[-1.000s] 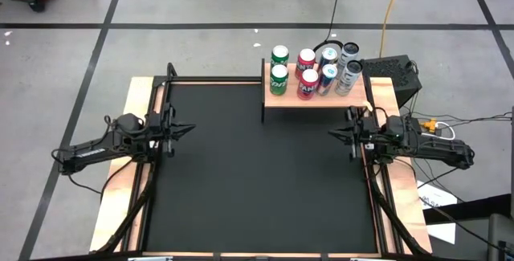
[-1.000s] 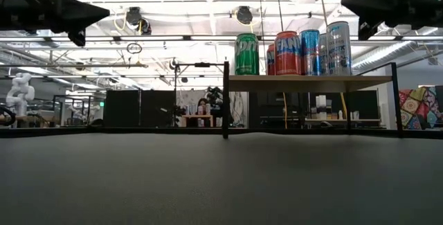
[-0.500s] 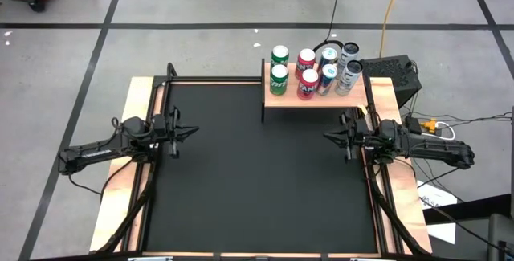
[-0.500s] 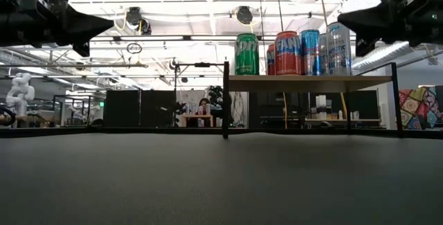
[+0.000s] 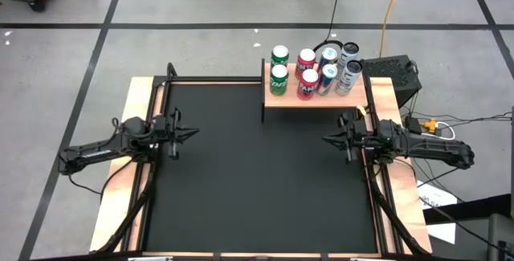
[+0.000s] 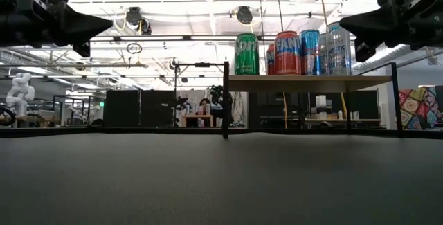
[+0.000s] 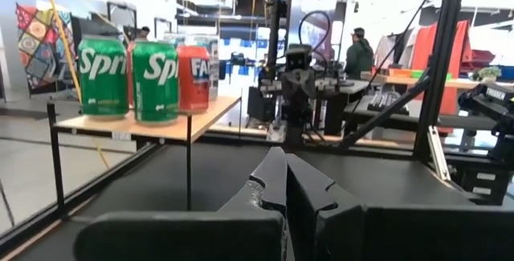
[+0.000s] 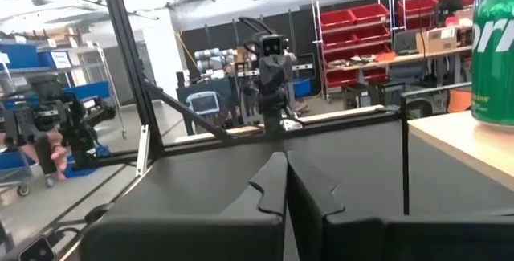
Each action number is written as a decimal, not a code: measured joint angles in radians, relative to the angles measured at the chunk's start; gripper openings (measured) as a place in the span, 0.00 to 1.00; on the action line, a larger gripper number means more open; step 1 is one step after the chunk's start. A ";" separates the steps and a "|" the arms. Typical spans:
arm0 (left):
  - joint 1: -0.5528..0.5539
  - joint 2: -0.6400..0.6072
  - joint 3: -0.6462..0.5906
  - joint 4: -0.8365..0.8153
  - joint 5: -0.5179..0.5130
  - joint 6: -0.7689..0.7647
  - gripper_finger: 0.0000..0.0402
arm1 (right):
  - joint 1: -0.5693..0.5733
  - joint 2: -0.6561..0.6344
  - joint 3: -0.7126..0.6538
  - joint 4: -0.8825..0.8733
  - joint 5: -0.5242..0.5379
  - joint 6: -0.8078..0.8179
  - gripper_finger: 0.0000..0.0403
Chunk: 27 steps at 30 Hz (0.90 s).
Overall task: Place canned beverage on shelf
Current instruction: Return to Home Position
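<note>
Eight cans (image 5: 307,84) stand on the shelf (image 5: 315,101), upper centre. Left gripper (image 5: 191,132), mid-left, and right gripper (image 5: 328,139), mid-right, hover clenched, empty.

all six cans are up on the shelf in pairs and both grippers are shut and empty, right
Not six: the high view shows eight on the shelf, four pairs: green cans, red cans, blue cans and white-blue cans. The rest holds: left gripper and right gripper are both shut and empty.

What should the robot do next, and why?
Probably just retract both arms to rest: eight soda cans already stand paired on the wooden shelf, and the left gripper and right gripper hang shut and empty above the mat's sides.
</note>
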 joint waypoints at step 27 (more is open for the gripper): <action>0.000 0.000 -0.001 -0.045 -0.006 0.001 0.00 | 0.000 0.000 -0.002 -0.003 0.000 -0.001 0.00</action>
